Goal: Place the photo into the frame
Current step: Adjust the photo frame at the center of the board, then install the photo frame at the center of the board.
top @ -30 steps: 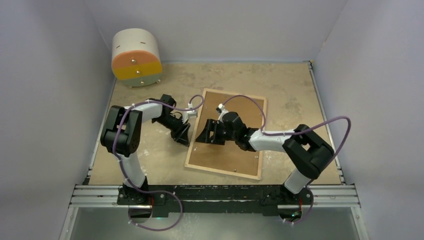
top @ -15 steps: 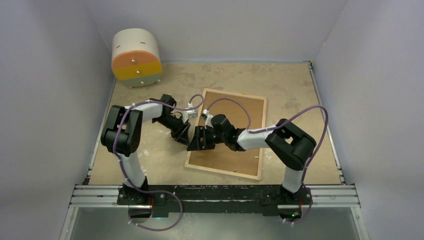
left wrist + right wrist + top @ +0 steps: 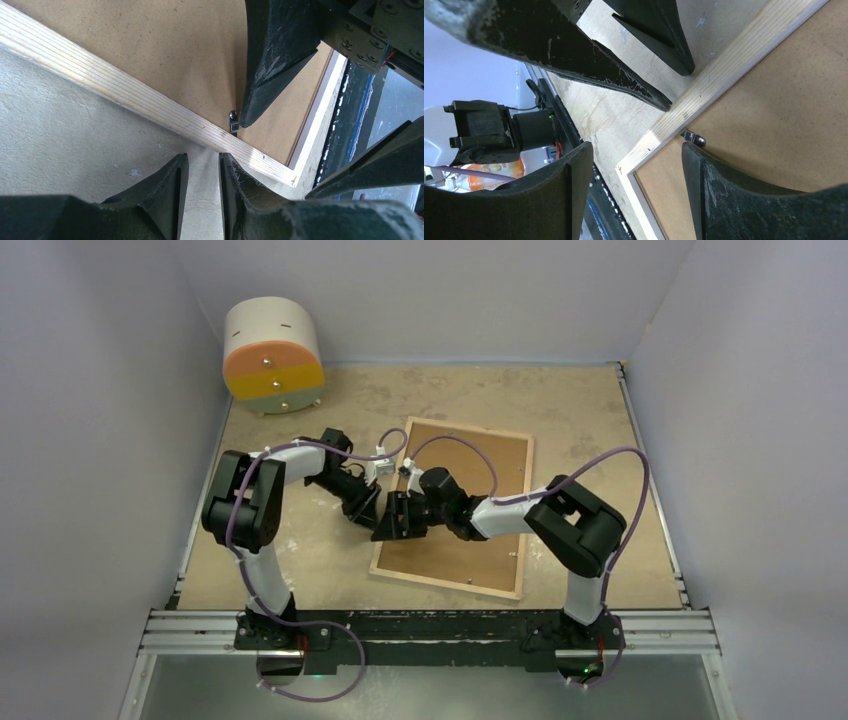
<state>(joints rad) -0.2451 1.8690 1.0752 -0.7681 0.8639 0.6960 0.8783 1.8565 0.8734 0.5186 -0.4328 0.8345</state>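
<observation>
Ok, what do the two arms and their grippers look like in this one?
The left arm and right arm share bulky black joint housings, white links and a purple cable looping along each. The left gripper and right gripper have matte black, wedge-shaped jaws tapering to points, scuffed pale along the edges.

Pale grey walls [image 3: 430,290] enclose a mottled beige table [image 3: 580,410] on three sides.

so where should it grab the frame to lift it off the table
Probably the frame by its light wooden rim on the left long side, from the left: it lies flat, back up, so that rim is a pinchable edge.
</observation>
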